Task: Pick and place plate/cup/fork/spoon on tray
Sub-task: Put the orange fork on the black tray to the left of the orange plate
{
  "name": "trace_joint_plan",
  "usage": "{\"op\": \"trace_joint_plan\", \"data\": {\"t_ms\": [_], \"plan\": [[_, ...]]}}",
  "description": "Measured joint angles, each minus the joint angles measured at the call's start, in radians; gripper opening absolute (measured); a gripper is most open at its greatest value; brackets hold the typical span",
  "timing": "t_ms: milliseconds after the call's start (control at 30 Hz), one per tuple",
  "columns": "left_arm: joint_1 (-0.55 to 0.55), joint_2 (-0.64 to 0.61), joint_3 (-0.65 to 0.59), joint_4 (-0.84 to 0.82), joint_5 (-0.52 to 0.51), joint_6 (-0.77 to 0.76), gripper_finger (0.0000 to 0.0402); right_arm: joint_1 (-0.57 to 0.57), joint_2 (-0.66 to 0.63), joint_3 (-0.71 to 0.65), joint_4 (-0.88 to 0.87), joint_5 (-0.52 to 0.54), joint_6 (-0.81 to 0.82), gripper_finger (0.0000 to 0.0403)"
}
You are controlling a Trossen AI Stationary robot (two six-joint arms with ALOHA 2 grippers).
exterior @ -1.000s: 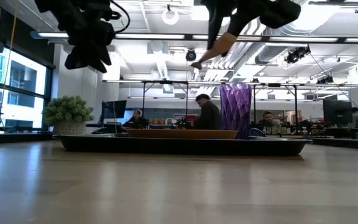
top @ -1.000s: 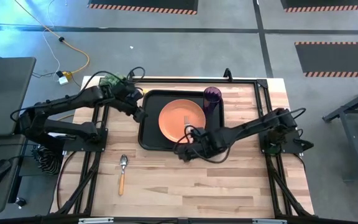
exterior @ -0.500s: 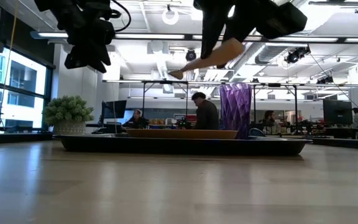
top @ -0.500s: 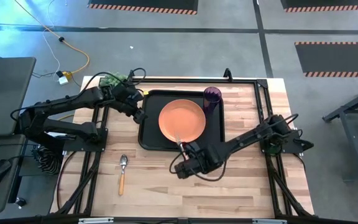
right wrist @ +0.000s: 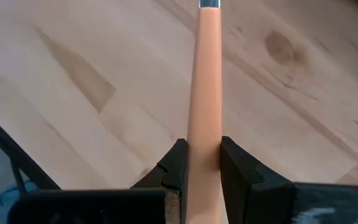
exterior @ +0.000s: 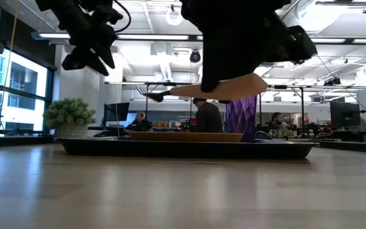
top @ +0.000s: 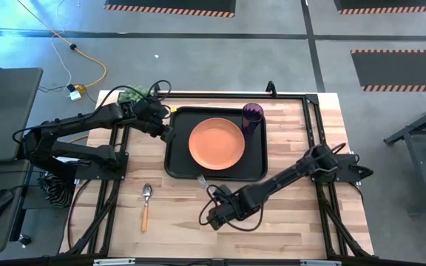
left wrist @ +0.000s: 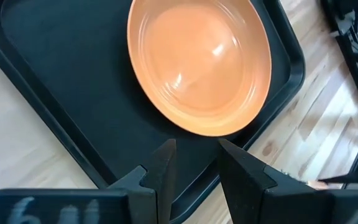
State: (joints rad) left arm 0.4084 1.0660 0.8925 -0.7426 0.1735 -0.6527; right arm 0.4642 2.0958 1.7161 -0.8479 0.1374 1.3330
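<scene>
The orange plate [top: 217,142] lies in the black tray [top: 177,148], and the purple cup [top: 253,114] stands upright in the tray's far right corner. The spoon [top: 146,203] lies flat on the table, near and left of the tray. My right gripper [top: 217,199] is shut on the fork [top: 204,182] above the table, just near of the tray's front rim. My left gripper [top: 167,133] is open and empty above the tray's left rim; its wrist view shows the plate [left wrist: 201,62] and the tray [left wrist: 73,93] ahead. My right gripper pinches the fork's light orange handle [right wrist: 205,130] between its two fingers. The handle runs forward along the fingers, and the tines [exterior: 151,95] point away from the gripper. The fork is lifted clear and nearly level, tine end slightly lower.
A black frame rail [top: 313,133] runs along the table's right side, with bare wood [top: 272,229] near the front edge. In the low view people sit in the room behind the table [exterior: 211,117].
My right gripper has drawn back from above the plate toward the table's near edge, carrying the fork. The fork, first steeply tilted, has tipped to nearly level and now hangs over the table in front of the tray.
</scene>
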Motion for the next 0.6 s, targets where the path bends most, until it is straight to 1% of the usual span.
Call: {"op": "trace_joint_plan", "data": {"t_ms": [167,333,600], "plan": [[0.0,0.0,0.0,0.0,-0.004,-0.062,0.0106,0.013,0.001,0.0,-0.001,-0.002,0.0,0.0042],[0.0,0.0,0.0,-0.001,-0.027,-0.105,0.0106,0.027,0.001,0.0,-0.007,0.0,0.101,0.0042],[0.0,0.0,0.0,-0.001,-0.037,-0.114,0.0106,0.068,0.001,-0.016,0.024,0.021,0.301,0.0042]]}}
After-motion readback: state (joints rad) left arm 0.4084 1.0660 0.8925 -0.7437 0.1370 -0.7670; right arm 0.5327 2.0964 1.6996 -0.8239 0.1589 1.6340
